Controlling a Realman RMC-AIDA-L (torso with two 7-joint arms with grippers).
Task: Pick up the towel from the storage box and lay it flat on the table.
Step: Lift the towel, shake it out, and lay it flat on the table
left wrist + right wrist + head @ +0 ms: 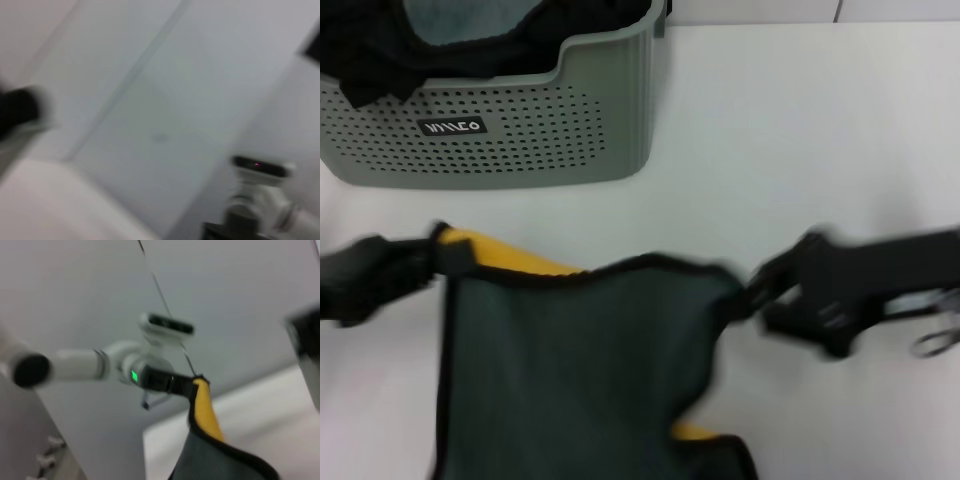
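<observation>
Left hand [438,252] clamps the towel's [580,370] corner at 9 o'clock; right hand [752,292] clamps the opposite corner at 3 o'clock; towel hangs stretched between them over the worktop [800,150], grey-green face up, yellow reverse showing at the left corner; top edge runs 9-to-3, sagging mid-span; storage box [520,130] lies at 11 o'clock, well apart, dark cloth inside. Judgement: lowering both hands evenly should lay it flat; neither hand is nearer.

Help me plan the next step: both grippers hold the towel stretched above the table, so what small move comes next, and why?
Probably lower both together. The left gripper and right gripper pinch the towel's top corners; it hangs spread before the storage box, above the table.
</observation>
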